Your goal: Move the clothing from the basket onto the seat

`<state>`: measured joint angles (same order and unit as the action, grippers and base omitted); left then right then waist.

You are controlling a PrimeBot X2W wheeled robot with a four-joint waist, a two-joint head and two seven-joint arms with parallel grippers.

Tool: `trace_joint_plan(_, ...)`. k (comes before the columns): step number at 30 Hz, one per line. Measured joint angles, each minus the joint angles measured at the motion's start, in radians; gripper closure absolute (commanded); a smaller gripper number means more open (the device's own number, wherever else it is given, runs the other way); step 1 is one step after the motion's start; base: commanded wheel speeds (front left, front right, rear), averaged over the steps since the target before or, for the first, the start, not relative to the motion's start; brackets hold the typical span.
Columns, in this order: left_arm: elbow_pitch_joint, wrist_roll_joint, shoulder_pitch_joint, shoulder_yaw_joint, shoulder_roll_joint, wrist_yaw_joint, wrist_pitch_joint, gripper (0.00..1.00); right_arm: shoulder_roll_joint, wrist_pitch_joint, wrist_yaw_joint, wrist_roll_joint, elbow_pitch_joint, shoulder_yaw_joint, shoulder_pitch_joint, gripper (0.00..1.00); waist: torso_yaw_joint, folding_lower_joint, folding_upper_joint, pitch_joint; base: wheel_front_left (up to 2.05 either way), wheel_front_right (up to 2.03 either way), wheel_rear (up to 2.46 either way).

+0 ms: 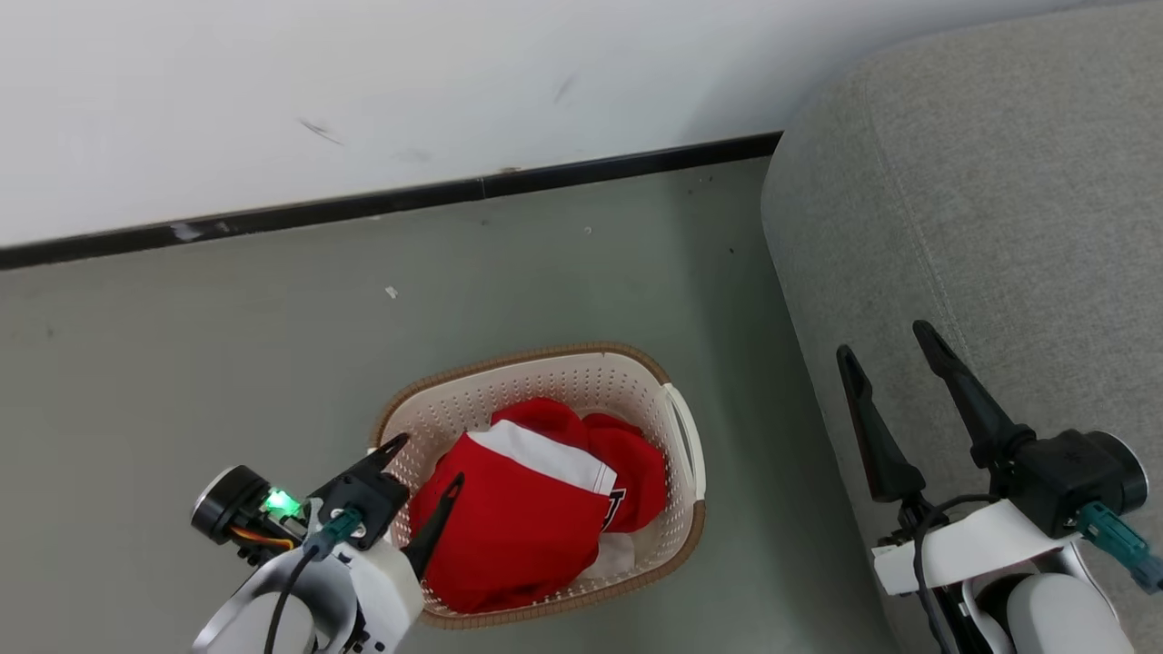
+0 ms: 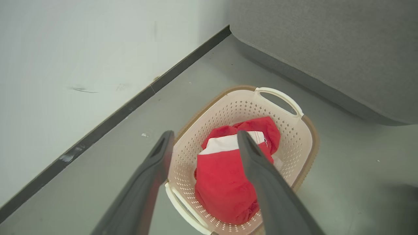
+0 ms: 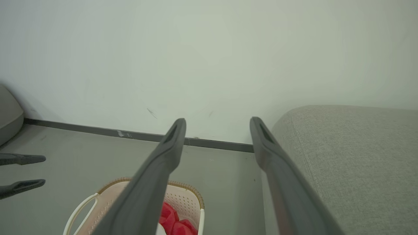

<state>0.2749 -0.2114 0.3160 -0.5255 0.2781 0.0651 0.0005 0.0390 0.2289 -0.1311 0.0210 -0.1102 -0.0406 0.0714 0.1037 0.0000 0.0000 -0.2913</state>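
Note:
The red clothing [image 1: 527,518] with a white band lies bunched in the cream perforated basket [image 1: 677,427] on the floor. My left gripper [image 1: 427,463] hangs open over the basket's near-left rim, one finger above the red fabric, holding nothing. In the left wrist view the clothing [image 2: 225,182] sits in the basket [image 2: 294,140] beyond my left gripper [image 2: 204,135]. The grey seat [image 1: 999,200] fills the right side. My right gripper [image 1: 886,341] stands open above the seat's edge, empty. In the right wrist view my right gripper [image 3: 217,122] points at the wall, with the seat [image 3: 359,156] to its right and the basket [image 3: 186,195] below.
A white wall [image 1: 363,91] with a black skirting strip [image 1: 409,200] runs behind the basket. Bare grey floor [image 1: 182,363] lies left of and behind the basket. A narrow strip of floor separates basket and seat. Another grey rounded piece [image 3: 8,114] shows at the far left of the right wrist view.

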Motion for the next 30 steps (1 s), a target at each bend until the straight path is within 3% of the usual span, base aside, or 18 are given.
trace_joint_plan(30,0.241,0.1,0.269,-0.075,-0.021,0.041,-0.002,0.0,0.001,0.012,0.0,-0.042,-0.053,0.013,0.165,0.0,0.088,0.0,-0.0001,-0.327,0.0,0.0,0.0)
